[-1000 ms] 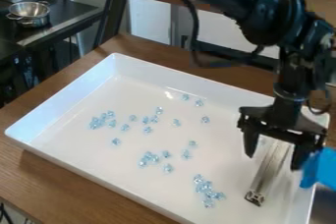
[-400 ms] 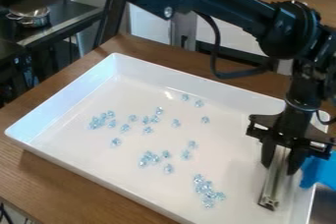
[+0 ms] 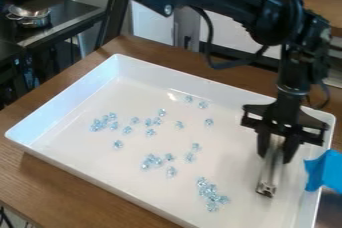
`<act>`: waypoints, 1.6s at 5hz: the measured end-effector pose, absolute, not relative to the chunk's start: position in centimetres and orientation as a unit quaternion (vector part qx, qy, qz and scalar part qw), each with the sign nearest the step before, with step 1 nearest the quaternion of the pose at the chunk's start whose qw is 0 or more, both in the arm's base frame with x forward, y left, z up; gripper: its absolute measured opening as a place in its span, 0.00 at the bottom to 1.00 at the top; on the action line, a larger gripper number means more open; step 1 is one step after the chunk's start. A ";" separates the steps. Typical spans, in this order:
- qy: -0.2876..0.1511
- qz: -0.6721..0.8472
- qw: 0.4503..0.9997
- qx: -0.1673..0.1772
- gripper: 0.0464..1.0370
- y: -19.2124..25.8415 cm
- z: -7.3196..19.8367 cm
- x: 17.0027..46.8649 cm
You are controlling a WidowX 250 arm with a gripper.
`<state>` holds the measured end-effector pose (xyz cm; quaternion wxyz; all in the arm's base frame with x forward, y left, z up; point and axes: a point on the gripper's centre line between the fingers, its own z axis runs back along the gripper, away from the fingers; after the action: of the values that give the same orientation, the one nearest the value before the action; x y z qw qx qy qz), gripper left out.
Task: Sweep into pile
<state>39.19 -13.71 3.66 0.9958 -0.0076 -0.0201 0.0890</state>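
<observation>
Hand [image 3: 274,159] closed on the bar [image 3: 266,188], at the right side of the tray [image 3: 80,92], gripping it by its upper part. As for the job, I'd call it barely begun: the tool is in grip, but no single pile exists. Nearest me sits a tight clump of beads [image 3: 208,190], just left of the bar's near end and apart from it; past that, a small cluster mid-tray, then a looser bunch toward the left, with strays between and a pair close to the far wall. Nearly all the gathering looks left to do, likely by setting the bar beyond the strays and drawing them in. Its near end, dark-tipped, points toward me and a touch left; from there the long axis runs away and slightly right, up between the fingers. Whether that end touches the tray, I can't tell
</observation>
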 end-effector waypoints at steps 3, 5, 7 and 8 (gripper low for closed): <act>-0.011 0.082 0.997 0.003 0.34 -8.2 2.7 37.7; 0.000 0.107 0.994 0.008 0.34 -1.2 2.7 36.9; -0.017 0.120 0.991 0.056 0.34 4.9 2.5 36.9; -0.029 0.120 0.988 0.094 0.34 9.5 2.7 36.1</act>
<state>36.07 9.51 2.66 0.9879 0.0942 -0.0287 0.1196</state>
